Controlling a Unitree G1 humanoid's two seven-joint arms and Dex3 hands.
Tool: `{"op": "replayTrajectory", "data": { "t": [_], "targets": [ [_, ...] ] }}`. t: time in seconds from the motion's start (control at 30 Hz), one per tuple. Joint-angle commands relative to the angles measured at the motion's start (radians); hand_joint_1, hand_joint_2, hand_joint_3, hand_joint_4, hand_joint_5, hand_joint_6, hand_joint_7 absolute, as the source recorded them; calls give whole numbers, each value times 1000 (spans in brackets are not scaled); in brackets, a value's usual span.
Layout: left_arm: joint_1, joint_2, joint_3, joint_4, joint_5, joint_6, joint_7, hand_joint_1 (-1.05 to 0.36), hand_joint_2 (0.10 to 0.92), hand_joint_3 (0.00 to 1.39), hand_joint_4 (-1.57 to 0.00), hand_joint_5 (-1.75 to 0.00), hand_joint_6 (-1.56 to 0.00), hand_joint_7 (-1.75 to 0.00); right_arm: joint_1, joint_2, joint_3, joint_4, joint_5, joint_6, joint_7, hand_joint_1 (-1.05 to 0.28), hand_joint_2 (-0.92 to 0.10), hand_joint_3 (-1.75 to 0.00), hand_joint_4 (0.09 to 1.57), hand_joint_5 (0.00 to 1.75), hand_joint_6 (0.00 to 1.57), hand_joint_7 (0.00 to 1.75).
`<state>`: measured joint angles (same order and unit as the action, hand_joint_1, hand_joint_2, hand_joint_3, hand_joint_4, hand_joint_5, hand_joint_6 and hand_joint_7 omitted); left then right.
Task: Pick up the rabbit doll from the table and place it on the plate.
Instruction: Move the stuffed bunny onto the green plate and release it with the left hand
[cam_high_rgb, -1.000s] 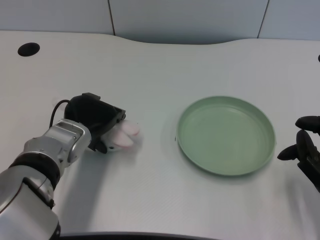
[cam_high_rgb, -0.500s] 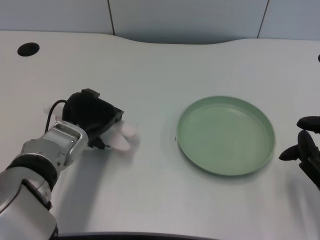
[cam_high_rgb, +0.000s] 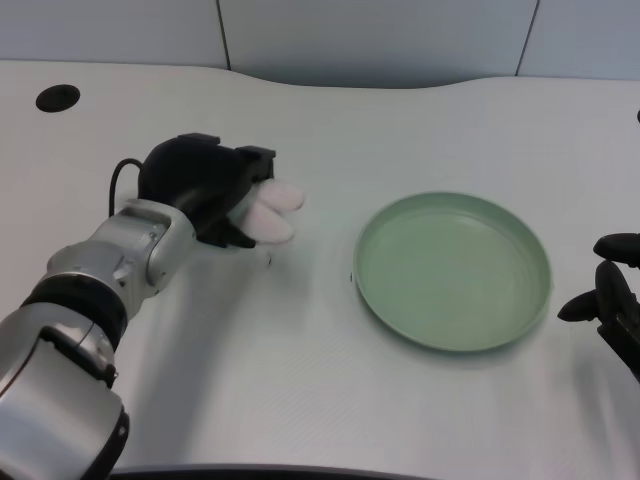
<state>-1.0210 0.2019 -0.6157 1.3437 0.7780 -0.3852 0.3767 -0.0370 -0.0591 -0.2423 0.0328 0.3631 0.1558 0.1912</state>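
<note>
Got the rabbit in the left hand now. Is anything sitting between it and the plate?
Nothing visible. The left hand holds the rabbit doll to the left of the green plate, and only bare white table lies between them. The plate itself holds nothing.

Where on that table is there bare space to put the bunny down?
The green plate is bare inside. Bare table lies between the plate and the left hand holding the rabbit doll, and behind the plate toward the back edge. Tightest beside the right hand.
</note>
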Motion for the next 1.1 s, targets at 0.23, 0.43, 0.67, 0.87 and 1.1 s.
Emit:
{"op": "replayTrajectory", "data": {
  "t": [0.23,0.43,0.67,0.87,1.1],
  "targets": [
    [-69,-53,35,-22,-27,-28,19,-84,895,59,-811,-1746,-522,-1746,-5,-7,-5,22,3,-21,13,-285,-921,-661,309,1746,35,1719],
    [-117,-144,38,-40,-32,-65,-3,-98,889,50,-845,-1746,-554,-1746,-23,-6,6,63,-8,-55,31,-293,-921,-646,374,1746,60,1715],
    [-134,-227,27,-39,-26,-119,-28,-116,894,51,-882,-1746,-607,-1746,-42,-7,24,88,-46,-69,18,-308,-921,-633,413,1746,87,1719],
    [-141,-300,12,-34,-14,-110,-47,-108,896,52,-881,-1746,-610,-1746,-44,-1,35,104,-60,-107,35,-298,-921,-653,448,1746,67,1736],
    [-134,-334,-3,-22,-17,-102,-108,-130,918,65,-784,-1729,-592,-1695,-37,7,45,114,-59,-143,52,-292,-921,-680,471,1746,51,1746]
  ]
}}
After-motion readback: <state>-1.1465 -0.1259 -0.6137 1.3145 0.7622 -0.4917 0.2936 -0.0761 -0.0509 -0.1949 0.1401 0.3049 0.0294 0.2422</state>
